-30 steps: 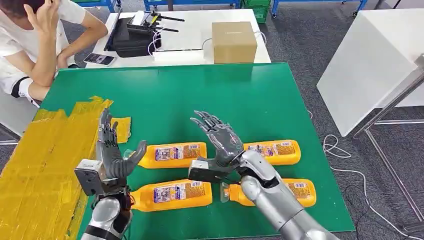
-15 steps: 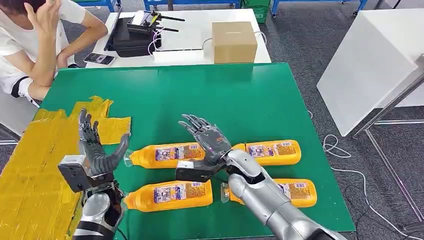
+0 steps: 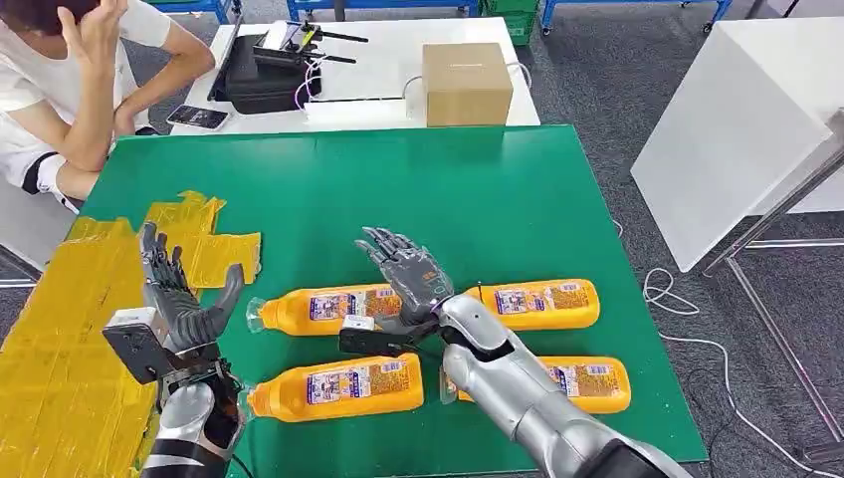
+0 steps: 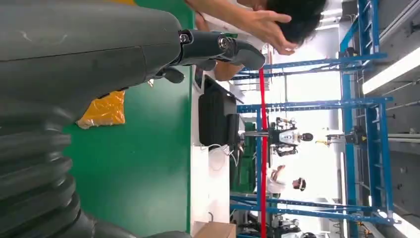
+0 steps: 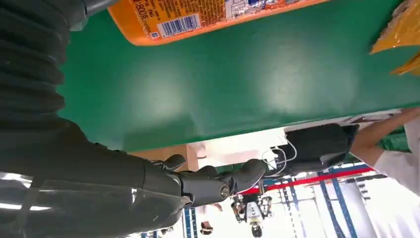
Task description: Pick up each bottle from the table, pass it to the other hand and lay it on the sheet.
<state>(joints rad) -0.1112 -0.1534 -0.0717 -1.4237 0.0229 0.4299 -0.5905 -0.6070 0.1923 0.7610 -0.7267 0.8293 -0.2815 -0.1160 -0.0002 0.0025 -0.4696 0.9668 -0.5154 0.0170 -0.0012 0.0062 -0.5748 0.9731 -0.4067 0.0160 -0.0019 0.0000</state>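
Table [image 3: 498, 179]: green top, four orange bottles lying flat on the near half, two far and two near.
Bottles: far-left bottle [image 3: 333, 308] with cap pointing left; far-right bottle [image 3: 542, 302]; near-left bottle [image 3: 338, 385]; near-right bottle [image 3: 592, 381] partly hidden by the right forearm.
Sheet [image 3: 70, 339]: yellow, crinkled, along the left edge of the table; no bottle lay on it (so, by my reading, none delivered yet).
Left hand [image 3: 179, 299]: raised, fingers spread and upright, holding nothing; it stood over the border between sheet and green top, just left of the far-left bottle's cap.
Right hand [image 3: 408, 279]: fingers apart, palm empty, held above the gap between the two far bottles, touching neither as far as the head view showed.
Right wrist view: base of an orange bottle [image 5: 208, 20] close beside the hand, fingers clear of it.
Step in hand (judgement): reach for a first bottle, most likely the far-left one.
How to do it well: lower the right hand over the label, mid-body, and wrap across the short axis so the bottle cannot roll; lift level; leave the cap end free for the left hand to take.
Risk: a nudge could roll the round bottle into its neighbour.
Person [image 3: 70, 90]: seated at the far left, off the table.
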